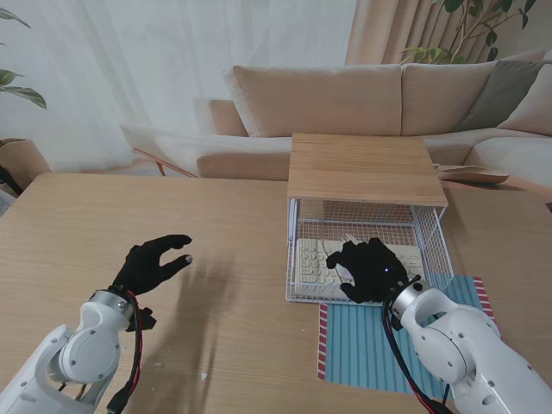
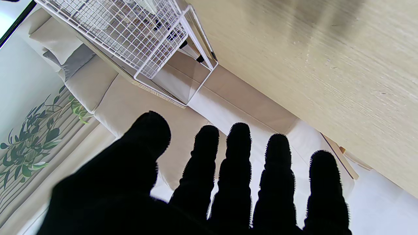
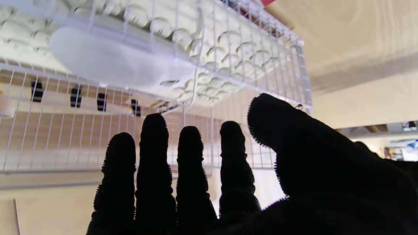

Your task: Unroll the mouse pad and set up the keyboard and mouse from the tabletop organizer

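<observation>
A cream keyboard [image 1: 317, 263] with round keys lies in the white wire drawer [image 1: 297, 285] of the wood-topped organizer [image 1: 362, 168]. My right hand [image 1: 373, 269] hovers over the drawer, fingers spread, holding nothing. The right wrist view shows a white mouse [image 3: 111, 62] resting on the keyboard [image 3: 228, 49] just beyond my fingertips [image 3: 153, 130]. The blue striped mouse pad [image 1: 371, 349] lies flat on the table in front of the organizer, partly under my right arm. My left hand [image 1: 153, 263] floats open over the bare table at the left.
A beige sofa [image 1: 345, 103] stands behind the table. The wooden table [image 1: 190, 224] stretches left of the organizer. In the left wrist view the wire basket [image 2: 143, 39] shows beyond my fingers.
</observation>
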Motion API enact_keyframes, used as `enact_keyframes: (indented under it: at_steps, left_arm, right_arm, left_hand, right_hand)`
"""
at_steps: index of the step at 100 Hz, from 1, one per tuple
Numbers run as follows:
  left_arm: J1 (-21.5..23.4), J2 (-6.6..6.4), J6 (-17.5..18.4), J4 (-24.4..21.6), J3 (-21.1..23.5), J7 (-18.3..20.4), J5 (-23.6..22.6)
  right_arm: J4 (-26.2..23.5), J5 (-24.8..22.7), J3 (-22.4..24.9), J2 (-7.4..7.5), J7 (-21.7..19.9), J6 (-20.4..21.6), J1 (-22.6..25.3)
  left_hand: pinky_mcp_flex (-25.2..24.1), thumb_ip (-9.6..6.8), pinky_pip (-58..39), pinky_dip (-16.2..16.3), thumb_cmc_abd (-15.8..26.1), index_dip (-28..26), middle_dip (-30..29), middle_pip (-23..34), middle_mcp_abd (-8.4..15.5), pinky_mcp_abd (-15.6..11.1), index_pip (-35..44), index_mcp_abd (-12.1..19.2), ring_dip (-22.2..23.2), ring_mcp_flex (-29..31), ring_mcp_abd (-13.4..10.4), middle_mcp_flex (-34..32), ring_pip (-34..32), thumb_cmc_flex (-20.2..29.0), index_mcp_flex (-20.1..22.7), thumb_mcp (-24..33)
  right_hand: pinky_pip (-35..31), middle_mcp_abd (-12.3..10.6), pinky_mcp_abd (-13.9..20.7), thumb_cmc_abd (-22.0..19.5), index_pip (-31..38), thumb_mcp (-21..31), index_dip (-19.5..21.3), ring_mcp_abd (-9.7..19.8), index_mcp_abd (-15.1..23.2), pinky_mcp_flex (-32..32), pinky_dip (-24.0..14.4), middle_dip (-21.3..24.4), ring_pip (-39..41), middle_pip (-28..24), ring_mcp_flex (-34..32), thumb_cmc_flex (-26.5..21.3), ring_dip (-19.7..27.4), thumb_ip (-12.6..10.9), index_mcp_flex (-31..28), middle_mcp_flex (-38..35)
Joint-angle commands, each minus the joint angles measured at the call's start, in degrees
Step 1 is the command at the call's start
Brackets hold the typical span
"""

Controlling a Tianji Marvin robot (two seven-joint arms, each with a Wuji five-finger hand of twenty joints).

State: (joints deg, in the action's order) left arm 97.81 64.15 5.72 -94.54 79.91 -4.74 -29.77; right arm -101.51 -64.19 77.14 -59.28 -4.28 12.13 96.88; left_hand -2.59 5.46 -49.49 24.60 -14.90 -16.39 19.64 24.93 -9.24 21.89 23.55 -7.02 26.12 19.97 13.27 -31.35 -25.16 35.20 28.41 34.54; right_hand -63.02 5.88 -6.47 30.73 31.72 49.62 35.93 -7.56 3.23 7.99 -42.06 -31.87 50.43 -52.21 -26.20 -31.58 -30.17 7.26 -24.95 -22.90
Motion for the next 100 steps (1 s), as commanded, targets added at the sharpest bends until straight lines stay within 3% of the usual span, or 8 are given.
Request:
enact_keyframes:
  at_steps: [1,18,34,50,71,100]
  left_arm:
    - [0.2,0.24,0.0,-0.2,0.1,0.7,0.1]
    - [0.2,0.23,0.1,-0.2,0.0,0.8,0.2]
    - [0.2,0.26,0.1,-0.1,0.1,0.6,0.2]
    - [0.2,0.3,0.0,-0.1,0.3,0.5,0.3]
    - [0.0,0.32,0.0,0.1,0.3,0.4,0.3]
    - [-0.2,0.35,-0.2,0.3,0.3,0.4,0.5]
  right_arm:
    - [-1.2,0.4,1.0,-0.11,-1.7,-0.1,-0.1]
    - [-1.7,-0.3,3.5,0.3,-6.6,-0.1,-1.6]
    - [0.5,-1.4,3.6,0.56,-7.2,0.3,-3.7]
    - [2.5,-1.9,2.4,0.92,-9.2,0.3,-5.7]
    - [4.9,-2.2,-0.2,1.36,-12.7,-0.4,-8.5]
    - [8.2,-2.0,-3.1,1.79,-15.7,-1.1,-12.4]
  left_hand:
    - [-0.9,-1.95,1.4,-0.3,0.7,0.4,-0.6,-0.8,-1.4,1.1,-0.6,-0.2,0.8,-1.9,0.1,0.9,0.6,0.1,-1.5,-0.8]
    - [-1.0,-1.93,1.5,-0.3,0.7,0.4,-0.6,-0.7,-1.4,1.1,-0.6,-0.1,0.8,-1.9,0.1,0.9,0.6,0.0,-1.5,-0.9]
    - [-1.0,-1.95,1.5,-0.3,0.6,0.5,-0.6,-0.7,-1.4,1.2,-0.6,-0.2,0.8,-1.9,0.1,0.9,0.7,0.1,-1.5,-0.8]
    - [-1.0,-1.95,1.5,-0.3,0.5,0.5,-0.6,-0.7,-1.5,1.2,-0.6,-0.2,0.8,-1.9,0.2,0.9,0.7,0.1,-1.5,-0.7]
    - [-1.0,-1.94,1.5,-0.3,0.5,0.5,-0.6,-0.7,-1.4,1.2,-0.6,-0.2,0.8,-1.9,0.1,1.0,0.6,0.2,-1.5,-0.6]
    - [-1.0,-1.92,1.5,-0.3,0.4,0.4,-0.6,-0.7,-1.3,1.1,-0.6,-0.2,0.8,-1.9,0.1,1.0,0.7,0.2,-1.6,-0.5]
  right_hand:
    - [1.9,-1.1,1.0,0.6,-2.1,-1.3,0.2,0.3,-2.1,-1.6,1.0,1.7,-2.0,1.9,2.8,2.6,1.3,-1.9,3.1,3.0]
    - [5.1,-1.3,1.8,1.0,-6.9,-3.8,-2.0,0.7,-3.6,-3.8,2.2,6.5,-6.2,6.0,6.8,6.4,3.3,-1.3,8.1,8.8]
    - [7.1,-1.8,1.9,2.0,-7.8,-4.5,-2.1,1.1,-2.8,-4.2,3.1,8.3,-7.7,6.4,7.7,8.9,4.1,-1.0,9.4,10.3]
    - [8.4,-2.4,2.0,2.8,-8.9,-4.8,-2.1,1.3,-2.4,-4.9,3.6,9.4,-9.2,7.1,9.2,10.1,4.9,-0.8,12.4,12.5]
    - [10.2,-2.6,1.6,3.1,-11.7,-5.2,-1.7,1.2,-4.9,-5.3,4.2,11.5,-11.6,9.2,10.6,11.3,6.1,-0.6,16.2,13.3]
    - [11.4,-2.3,1.2,3.5,-13.6,-5.7,-0.7,1.1,-5.8,-5.0,4.5,12.8,-12.5,11.5,10.6,10.3,6.7,-0.6,16.4,13.0]
